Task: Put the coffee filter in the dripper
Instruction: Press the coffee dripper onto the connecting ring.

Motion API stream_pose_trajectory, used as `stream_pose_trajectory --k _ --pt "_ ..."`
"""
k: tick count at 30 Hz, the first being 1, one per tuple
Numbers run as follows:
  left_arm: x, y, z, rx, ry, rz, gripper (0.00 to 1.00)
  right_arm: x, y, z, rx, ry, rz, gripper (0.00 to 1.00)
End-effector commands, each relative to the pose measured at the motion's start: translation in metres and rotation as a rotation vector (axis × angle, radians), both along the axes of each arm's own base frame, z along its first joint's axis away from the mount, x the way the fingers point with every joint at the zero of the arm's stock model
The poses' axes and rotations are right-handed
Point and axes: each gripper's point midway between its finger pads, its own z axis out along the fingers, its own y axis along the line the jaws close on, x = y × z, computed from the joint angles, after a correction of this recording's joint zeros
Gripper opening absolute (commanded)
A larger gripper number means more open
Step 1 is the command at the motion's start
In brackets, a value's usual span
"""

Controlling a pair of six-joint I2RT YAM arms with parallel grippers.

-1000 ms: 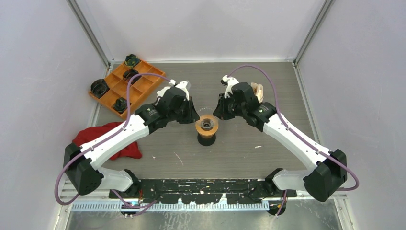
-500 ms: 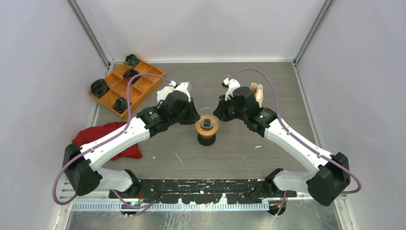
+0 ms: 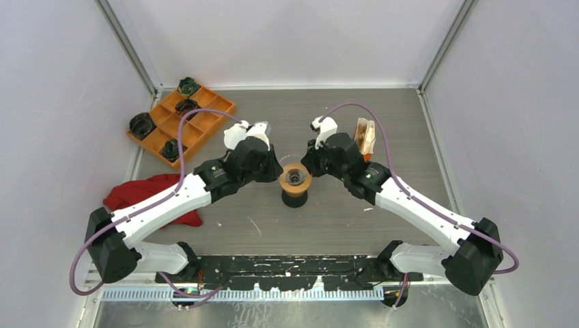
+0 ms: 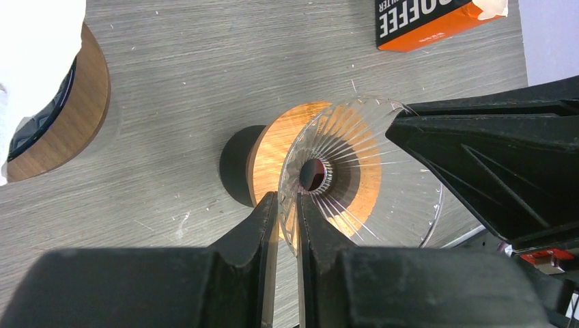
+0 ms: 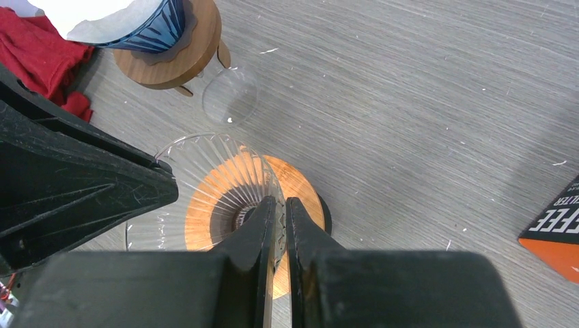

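A clear ribbed dripper (image 3: 295,178) sits on an orange collar and black base at the table's middle. My left gripper (image 3: 271,167) is shut on its left rim, with the jaws pinching the clear wall (image 4: 287,199). My right gripper (image 3: 315,161) is shut on the opposite rim (image 5: 280,203). The ribbed cone shows in the left wrist view (image 4: 362,171) and the right wrist view (image 5: 205,178). A white paper filter (image 5: 89,17) sits in a separate blue dripper on a wooden collar (image 4: 85,96). That dripper is hidden under my left arm in the top view.
An orange coffee filter box (image 3: 366,135) stands behind the right gripper and shows in both wrist views (image 4: 437,24) (image 5: 554,232). An orange tray (image 3: 205,119) with black parts is at the back left. A red cloth (image 3: 153,195) lies at the left.
Both grippers have barely moved, staying shut on the clear dripper's rim from each side. The dripper has stayed in place.
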Motion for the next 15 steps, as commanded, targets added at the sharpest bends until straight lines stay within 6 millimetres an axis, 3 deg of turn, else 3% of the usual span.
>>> stream_pose_trajectory --k 1,15 --pt "-0.03 0.014 -0.06 0.185 0.133 -0.07 0.15 -0.051 -0.032 -0.103 -0.262 0.26 0.057 0.03" --pt "-0.031 0.002 -0.051 0.197 0.105 -0.097 0.17 -0.06 -0.045 -0.129 -0.255 0.287 -0.007 0.03"
